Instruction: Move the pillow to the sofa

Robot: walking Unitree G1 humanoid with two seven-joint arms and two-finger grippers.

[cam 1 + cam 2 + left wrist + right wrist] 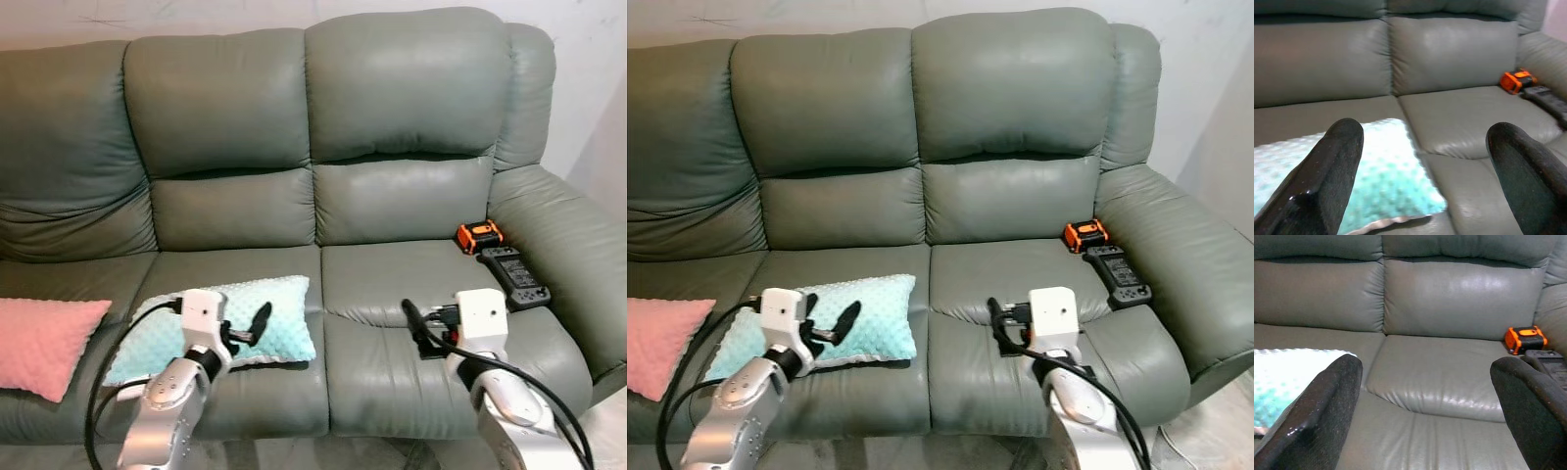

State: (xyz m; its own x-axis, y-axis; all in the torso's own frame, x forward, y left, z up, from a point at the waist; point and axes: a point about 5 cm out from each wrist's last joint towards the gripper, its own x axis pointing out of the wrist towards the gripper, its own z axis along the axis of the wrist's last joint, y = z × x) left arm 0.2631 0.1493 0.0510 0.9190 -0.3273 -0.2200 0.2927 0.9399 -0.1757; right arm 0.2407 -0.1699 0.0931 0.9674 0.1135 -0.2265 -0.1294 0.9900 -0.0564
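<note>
With both sets of jaws spread and empty, we see the mint pillow [230,325] already flat on the sofa [411,196] seat under our left gripper [245,331], looking soft, light, best pinched at an edge.

Mint dotted pillow [257,326] lies flat on grey-green sofa [392,186].

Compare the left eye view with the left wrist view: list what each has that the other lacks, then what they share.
Left eye view alone: the pink pillow on the far left seat, the right gripper, and both silver arms.

Left wrist view alone: a close look between the left gripper's open fingers.

Both: the teal pillow on the grey sofa, the orange device and the black controller.
</note>
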